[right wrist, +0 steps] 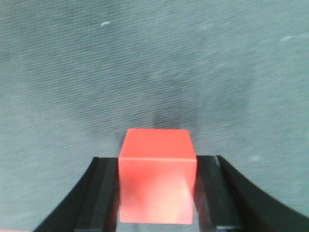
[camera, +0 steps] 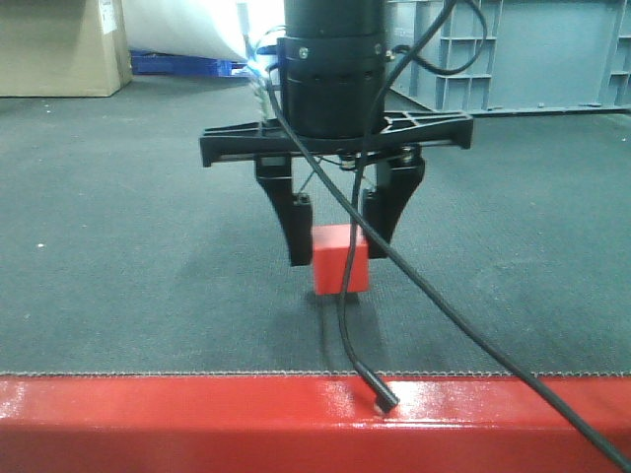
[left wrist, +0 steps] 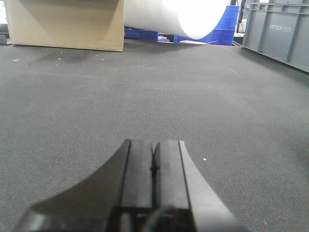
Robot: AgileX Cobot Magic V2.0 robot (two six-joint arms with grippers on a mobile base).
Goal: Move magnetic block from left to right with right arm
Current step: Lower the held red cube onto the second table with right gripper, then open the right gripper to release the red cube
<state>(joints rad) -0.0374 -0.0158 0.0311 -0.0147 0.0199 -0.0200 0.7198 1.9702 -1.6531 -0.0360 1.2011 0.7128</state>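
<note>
At the far left a cardboard box sits at the back of the grey mat, with a white roll and a blue crate beside it. The left gripper rests low over bare mat, its two black fingers pressed together with nothing between them. In the middle, the right gripper hangs down from its black wrist, and the block is clamped between its fingers, which touch the cube on both sides. The cube's shadow falls on the mat just below it; whether it is touching the mat, I cannot tell. A black cable crosses in front, down over the red table edge. Grey crates stand at the back right.
</note>
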